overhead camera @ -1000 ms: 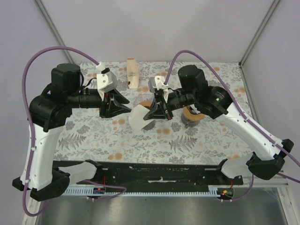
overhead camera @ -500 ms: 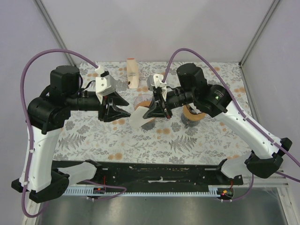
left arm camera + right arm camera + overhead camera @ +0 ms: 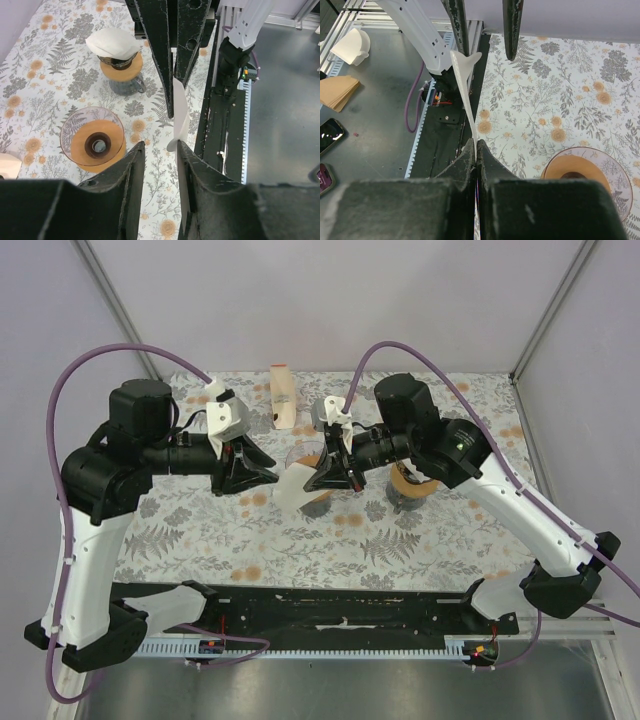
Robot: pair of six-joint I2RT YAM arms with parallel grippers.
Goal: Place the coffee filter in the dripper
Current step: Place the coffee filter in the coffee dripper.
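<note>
The filter point(image 3: 465, 62) is light, limp paper that creases easily, so take it by the edge. The right gripper point(image 3: 476, 148) is pinched tight there. The left gripper point(image 3: 160, 150) stands part-open near it, gripping nothing.

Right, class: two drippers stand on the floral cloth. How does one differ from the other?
One dripper holds a white filter; the other dripper is empty, its drain hole showing. The first sits on a dark glass jug; the second stands on a glass jug too. Both are upright with wooden collars.
</note>
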